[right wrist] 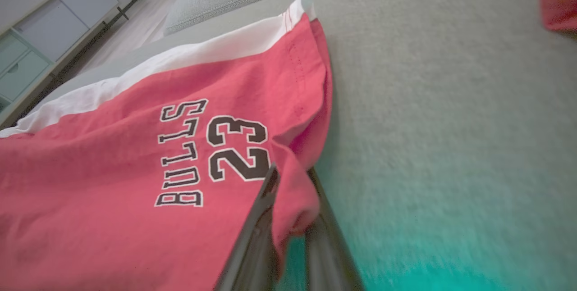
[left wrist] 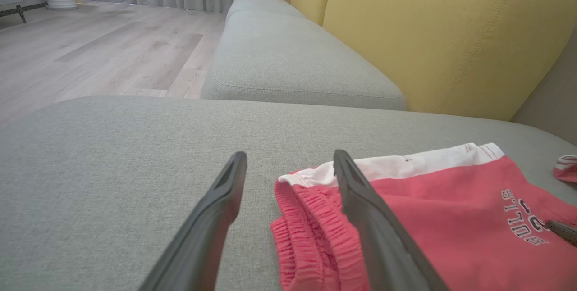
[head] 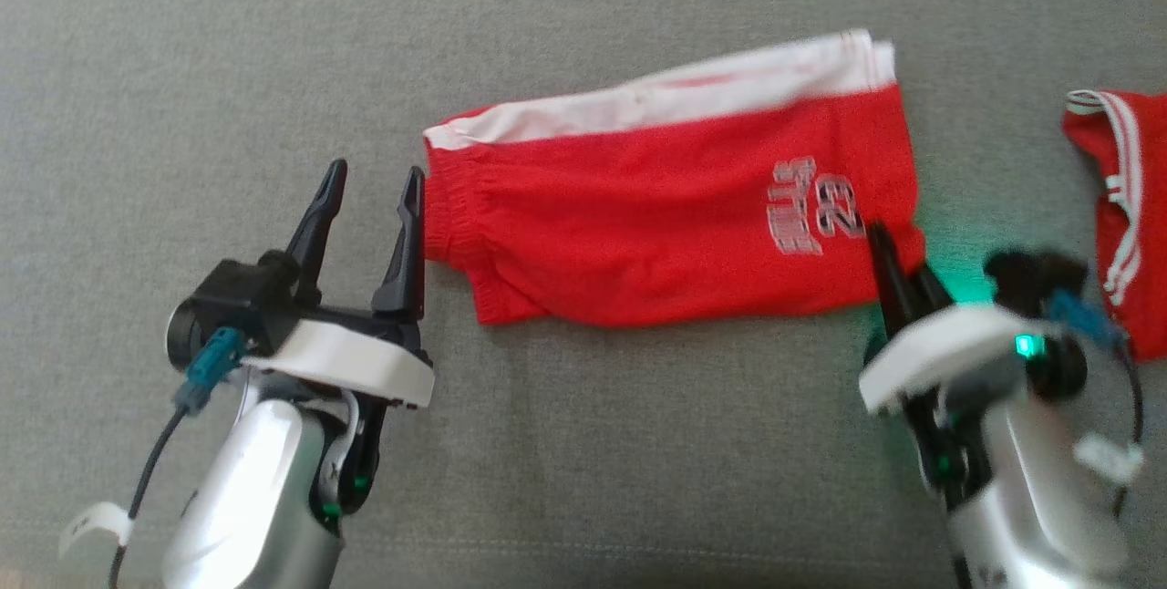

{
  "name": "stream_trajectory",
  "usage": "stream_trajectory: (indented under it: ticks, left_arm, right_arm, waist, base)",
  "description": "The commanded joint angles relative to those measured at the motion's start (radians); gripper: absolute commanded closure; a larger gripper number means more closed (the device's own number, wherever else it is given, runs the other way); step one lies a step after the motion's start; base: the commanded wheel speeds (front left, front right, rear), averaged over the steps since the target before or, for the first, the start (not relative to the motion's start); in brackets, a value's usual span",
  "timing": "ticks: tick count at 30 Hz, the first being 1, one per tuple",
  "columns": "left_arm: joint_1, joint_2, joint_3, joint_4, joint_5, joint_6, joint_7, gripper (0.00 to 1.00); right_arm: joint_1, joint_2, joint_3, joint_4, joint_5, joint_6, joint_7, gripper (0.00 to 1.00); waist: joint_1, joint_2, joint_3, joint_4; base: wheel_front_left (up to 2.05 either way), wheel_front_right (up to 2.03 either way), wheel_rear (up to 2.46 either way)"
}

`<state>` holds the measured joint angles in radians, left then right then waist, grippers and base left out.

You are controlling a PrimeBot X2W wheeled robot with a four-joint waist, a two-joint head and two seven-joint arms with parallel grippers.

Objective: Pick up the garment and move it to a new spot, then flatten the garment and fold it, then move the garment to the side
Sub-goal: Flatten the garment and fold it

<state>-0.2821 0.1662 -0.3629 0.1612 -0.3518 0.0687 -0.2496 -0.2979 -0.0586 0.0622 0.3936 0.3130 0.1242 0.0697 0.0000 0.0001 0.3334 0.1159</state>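
The left claw (head: pixel 378 171) stands with its fingers apart, just beside the waistband end of the red garment (head: pixel 656 215), which lies flat on the grey sofa seat (head: pixel 182 42). The right claw (head: pixel 898 253) is clamped on the hem corner near the print, probably to fold the garment over.

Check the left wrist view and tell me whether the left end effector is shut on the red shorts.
No, the left end effector stands open, its fingers spread wide beside the red shorts' waistband.
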Motion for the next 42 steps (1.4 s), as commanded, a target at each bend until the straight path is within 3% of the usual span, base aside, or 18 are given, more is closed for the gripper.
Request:
stream_trajectory:
  ticks: [1, 9, 20, 25, 30, 35, 42]
  left_arm:
    - [-0.001, 0.021, 0.043, -0.031, 0.013, -0.003, -0.012, 0.0]
    - [0.02, 0.033, 0.044, -0.036, 0.012, 0.003, -0.01, 0.0]
    - [0.021, 0.034, 0.031, -0.039, 0.006, 0.004, -0.002, 0.0]
    - [0.024, 0.029, 0.019, -0.027, 0.002, 0.003, 0.0, 0.0]
    - [0.019, 0.018, 0.003, -0.018, 0.0, -0.002, 0.0, 0.0]
    - [0.004, 0.003, -0.011, -0.001, -0.003, -0.006, -0.001, 0.0]
    - [0.001, -0.004, -0.016, 0.02, -0.007, -0.009, -0.005, 0.0]
  right_arm:
    - [0.04, 0.008, 0.023, -0.048, 0.026, 0.007, -0.029, 1.0]
    - [0.156, 0.008, 0.019, -0.101, 0.084, 0.007, -0.08, 1.0]
    - [0.107, 0.008, 0.034, -0.149, 0.053, 0.007, -0.068, 1.0]
    - [0.009, 0.008, 0.18, -0.255, 0.006, 0.007, 0.023, 1.0]
    - [-0.076, 0.008, 0.369, -0.285, 0.044, 0.007, 0.079, 1.0]
    - [-0.119, 0.008, 0.542, -0.202, 0.118, 0.007, 0.083, 1.0]
    - [-0.166, 0.008, 0.644, -0.045, 0.216, 0.007, 0.008, 1.0]
  waist:
    - [0.0, -0.0001, -0.013, -0.012]
    - [0.0, -0.0001, -0.029, -0.037]
    - [0.0, -0.0001, -0.05, -0.031]
    - [0.0, -0.0001, -0.073, -0.009]
    - [0.0, -0.0001, -0.08, 0.03]
    - [0.0, -0.0001, -0.073, 0.071]
    - [0.0, -0.0001, -0.066, 0.098]
  base:
    - [0.0, 0.0, 0.0]
    - [0.0, 0.0, 0.0]
    - [0.0, 0.0, 0.0]
    - [0.0, 0.0, 0.0]
    - [0.0, 0.0, 0.0]
    - [0.0, 0.0, 0.0]
    - [0.0, 0.0, 0.0]
